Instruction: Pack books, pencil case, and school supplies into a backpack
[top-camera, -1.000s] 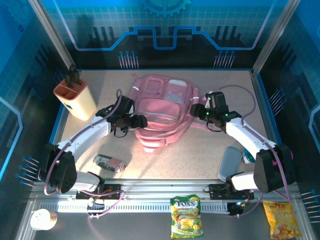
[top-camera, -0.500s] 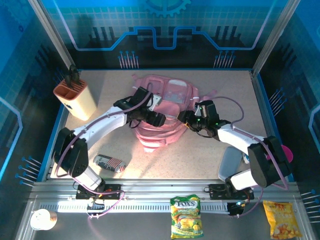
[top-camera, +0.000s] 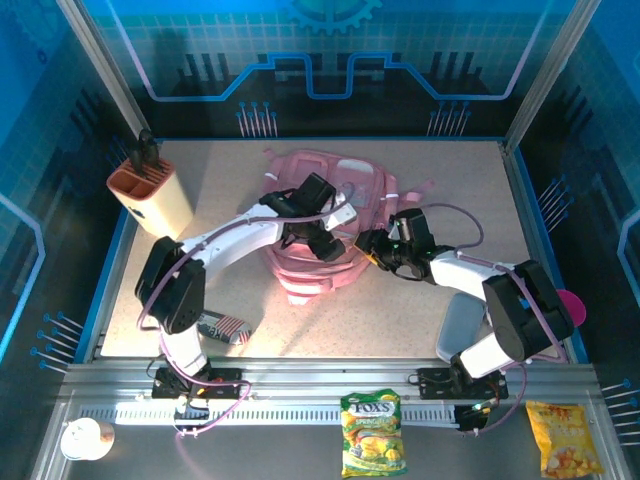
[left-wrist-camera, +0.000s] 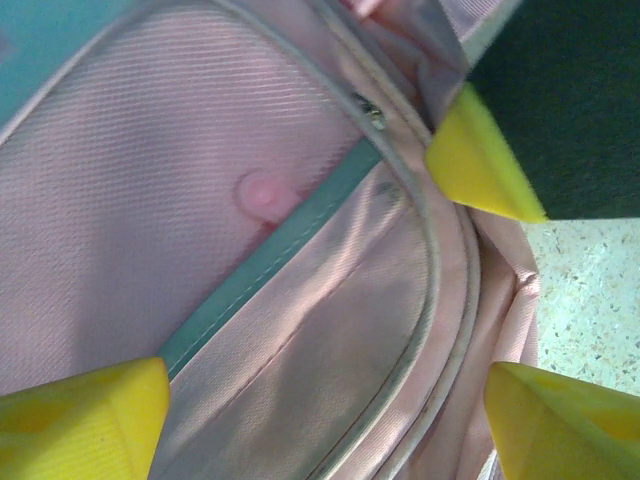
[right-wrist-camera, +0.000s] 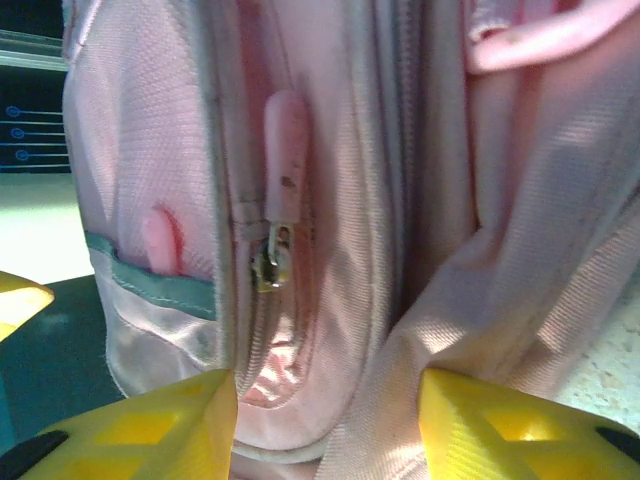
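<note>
- Two robot arms meet over the pink backpack (top-camera: 305, 275), which lies flat at the middle of the speckled tabletop (top-camera: 455, 170), its straps toward the far edge.
- The left gripper (top-camera: 328, 240) hangs over the backpack's front pockets. In the left wrist view, its jaws stand wide open around nothing, and the yellow fingertips (left-wrist-camera: 95, 410) frame pink fabric and a teal band (left-wrist-camera: 270, 255) across a pocket.
- The right gripper (top-camera: 372, 245) sits at the backpack's right side, close to the left gripper. In the right wrist view, its jaws are spread apart and hold nothing; a pink zipper pull (right-wrist-camera: 285, 140) hangs on the side of the bag ahead of the yellow fingertips (right-wrist-camera: 150, 430).
- The pencil case (top-camera: 225, 326), with its red-and-white stripes, lies on the tabletop near the front edge, just beside the left arm's lower link and well apart from the backpack.
- A beige holder (top-camera: 160, 205) with an orange top stands at the tabletop's far left.
- A flat grey-blue item (top-camera: 462, 325) lies at the right, beside the right arm.
- Two snack bags (top-camera: 372, 432) rest on the rail in front.
</note>
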